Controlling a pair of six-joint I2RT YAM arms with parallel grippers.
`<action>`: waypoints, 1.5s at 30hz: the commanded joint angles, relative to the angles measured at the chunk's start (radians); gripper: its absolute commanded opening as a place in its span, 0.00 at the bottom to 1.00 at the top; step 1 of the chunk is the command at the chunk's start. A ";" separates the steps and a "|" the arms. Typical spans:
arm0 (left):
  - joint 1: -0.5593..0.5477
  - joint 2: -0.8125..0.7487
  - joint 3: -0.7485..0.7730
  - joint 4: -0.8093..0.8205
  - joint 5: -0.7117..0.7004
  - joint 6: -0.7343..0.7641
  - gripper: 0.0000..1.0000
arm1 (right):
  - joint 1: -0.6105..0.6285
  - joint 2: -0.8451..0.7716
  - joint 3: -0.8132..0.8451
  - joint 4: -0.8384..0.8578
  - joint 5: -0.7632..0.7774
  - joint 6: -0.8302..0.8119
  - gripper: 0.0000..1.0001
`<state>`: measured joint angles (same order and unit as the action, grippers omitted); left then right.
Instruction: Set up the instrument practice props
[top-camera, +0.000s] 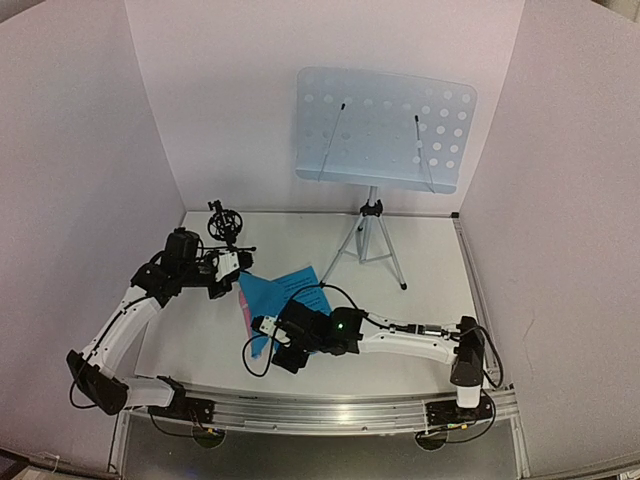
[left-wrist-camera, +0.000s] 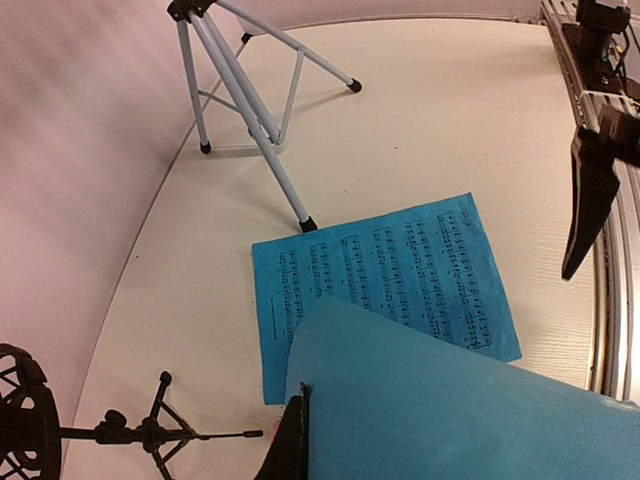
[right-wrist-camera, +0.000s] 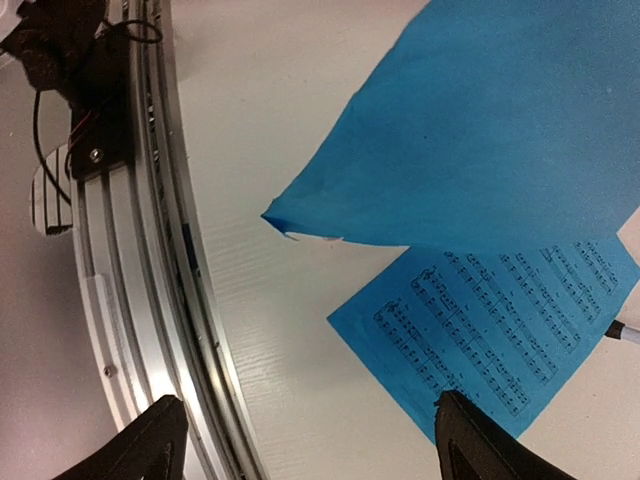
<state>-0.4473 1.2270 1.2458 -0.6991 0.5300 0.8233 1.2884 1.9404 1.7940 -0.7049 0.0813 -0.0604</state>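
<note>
Open table (top-camera: 430, 280) runs from the pages to the right edge. The stand (top-camera: 385, 125) takes the back centre, one tripod foot just at the flat page's (left-wrist-camera: 390, 280) far edge. The mic holder (top-camera: 224, 222) sits near the back-left corner. The flat page lies left of centre, near the rail (right-wrist-camera: 150, 250) on the near edge. The left arm bends inward, its gripper (top-camera: 243, 268) pinched shut on the raised page (left-wrist-camera: 450, 410), which curls above the flat one. The right arm stretches low along the near edge, its gripper (right-wrist-camera: 322, 440) spread wide and holding nothing, near the raised page's hanging corner.

two sheet-music pages (left-wrist-camera: 385, 275) (left-wrist-camera: 470, 410), one stand (top-camera: 385, 125), one mic holder (top-camera: 225, 222).
</note>
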 joint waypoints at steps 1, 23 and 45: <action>-0.033 0.014 0.079 0.033 -0.116 -0.099 0.00 | -0.006 0.033 -0.022 0.214 0.072 0.142 0.84; -0.059 0.055 0.140 0.060 -0.259 -0.139 0.00 | -0.020 0.073 -0.120 0.326 0.282 0.266 0.47; -0.059 0.051 0.131 0.074 -0.254 -0.085 0.00 | -0.062 -0.012 -0.322 0.436 0.262 0.274 0.32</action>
<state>-0.5014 1.2858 1.3422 -0.6449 0.2657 0.7155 1.2381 2.0168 1.4857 -0.3021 0.3240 0.2192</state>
